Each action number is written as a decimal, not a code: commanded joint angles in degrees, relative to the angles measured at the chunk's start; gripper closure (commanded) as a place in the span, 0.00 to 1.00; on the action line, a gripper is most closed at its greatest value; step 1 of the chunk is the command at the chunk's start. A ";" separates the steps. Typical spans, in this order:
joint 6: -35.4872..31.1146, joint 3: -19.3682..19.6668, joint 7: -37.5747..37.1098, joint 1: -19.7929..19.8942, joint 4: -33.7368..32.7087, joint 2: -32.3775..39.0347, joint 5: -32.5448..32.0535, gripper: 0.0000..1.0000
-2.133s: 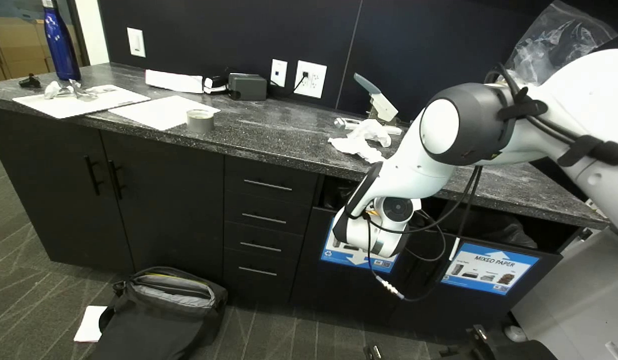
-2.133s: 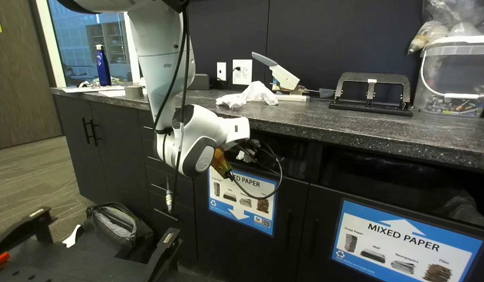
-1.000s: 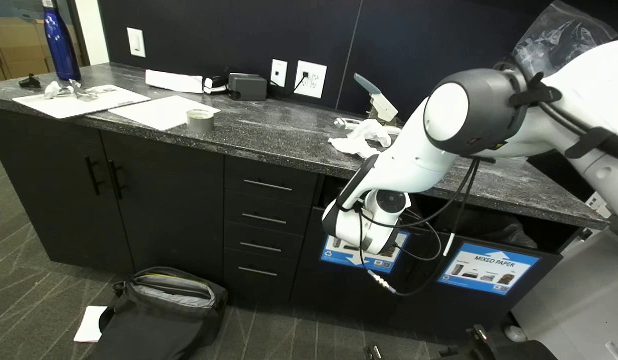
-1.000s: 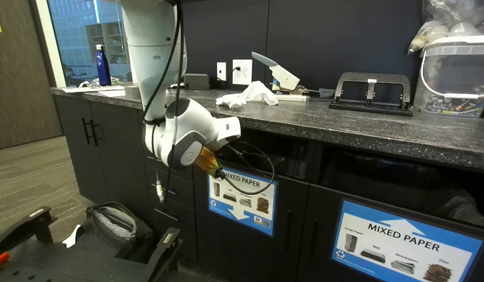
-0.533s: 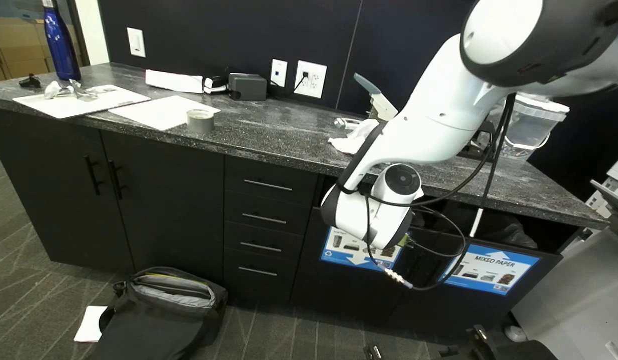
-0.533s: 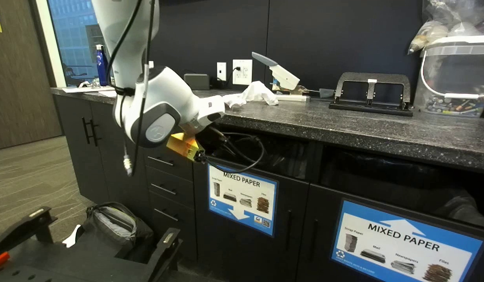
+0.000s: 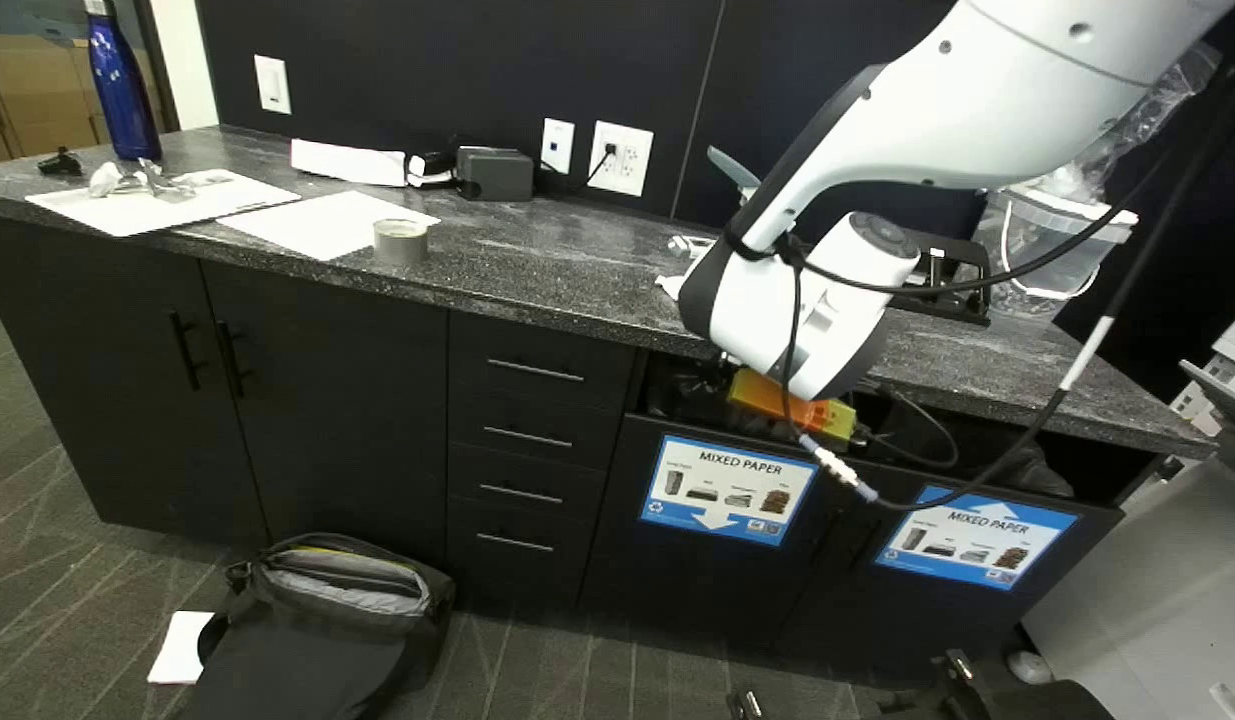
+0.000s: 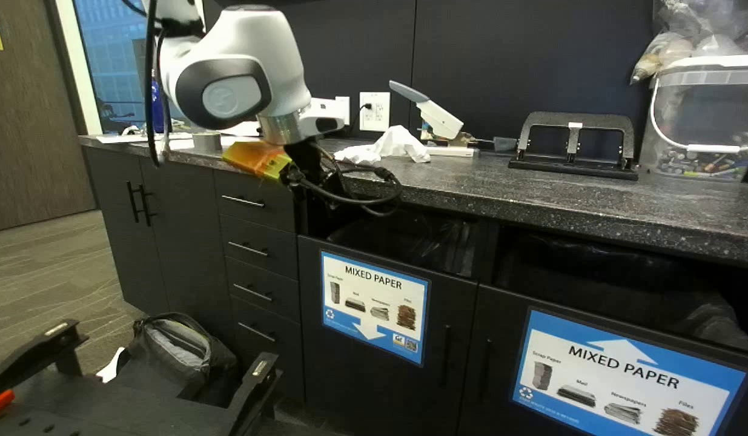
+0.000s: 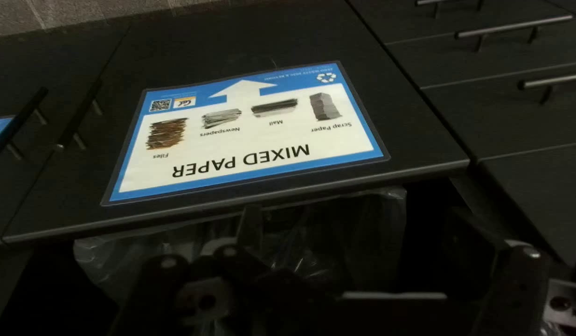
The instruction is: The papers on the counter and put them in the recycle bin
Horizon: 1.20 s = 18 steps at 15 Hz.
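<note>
In an exterior view, a crumpled white paper (image 8: 398, 144) lies on the counter (image 8: 495, 188) near the stapler; the arm hides most of it in an exterior view. Flat white papers (image 7: 327, 222) lie at the counter's far end, with scraps (image 7: 127, 180) on one. Below the counter edge, the recycle bin (image 8: 374, 387) has a MIXED PAPER sign (image 9: 250, 135) on its dark front and a clear liner inside. My gripper (image 9: 362, 238) is above that bin's opening, close to the counter edge. Its jaws stand wide apart with nothing between them. What lies deep in the bin is too dark to tell.
A tape roll (image 7: 400, 243) sits beside the flat papers. Along the wall are a grey box (image 7: 494, 174), a stapler (image 8: 434, 118), a hole punch (image 8: 572, 145) and a clear bucket (image 8: 701, 115). A second sign (image 8: 631, 369) marks the neighbouring bin. A bag (image 7: 337, 610) is on the floor.
The arm has lifted, bringing the gripper from below the counter edge up toward counter height and uncovering the bin's sign. A whitish piece beside the gripper about two seconds ago no longer shows there.
</note>
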<state>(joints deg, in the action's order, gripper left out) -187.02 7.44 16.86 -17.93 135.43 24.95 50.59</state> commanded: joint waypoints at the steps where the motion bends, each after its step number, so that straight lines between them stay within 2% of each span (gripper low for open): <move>1: 11.29 15.58 -5.42 -10.44 -2.40 -4.10 -4.32 0.00; 4: 19.59 25.43 -14.96 -15.42 -10.53 -2.08 -13.73 0.00; 7: 25.93 26.93 -19.69 -14.18 -21.88 1.43 -16.54 0.00; 8: 25.80 17.85 -26.54 -4.47 -24.80 0.27 -25.88 0.00; 11: 27.16 12.19 -33.05 2.38 -35.03 4.13 -34.95 0.00; 13: 27.22 9.08 -34.72 6.58 -41.52 7.93 -39.00 0.00; 14: 27.29 8.72 -35.24 7.85 -44.67 9.59 -41.31 0.00; 15: 26.84 11.61 -33.17 5.98 -47.81 12.70 -40.38 0.00; 17: 27.74 10.74 -32.16 8.36 -53.71 17.09 -41.31 0.00; 18: 28.17 8.19 -33.70 11.32 -56.52 18.74 -44.69 0.00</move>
<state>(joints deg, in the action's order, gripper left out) -160.78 18.22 -16.04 -10.97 90.21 36.31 10.23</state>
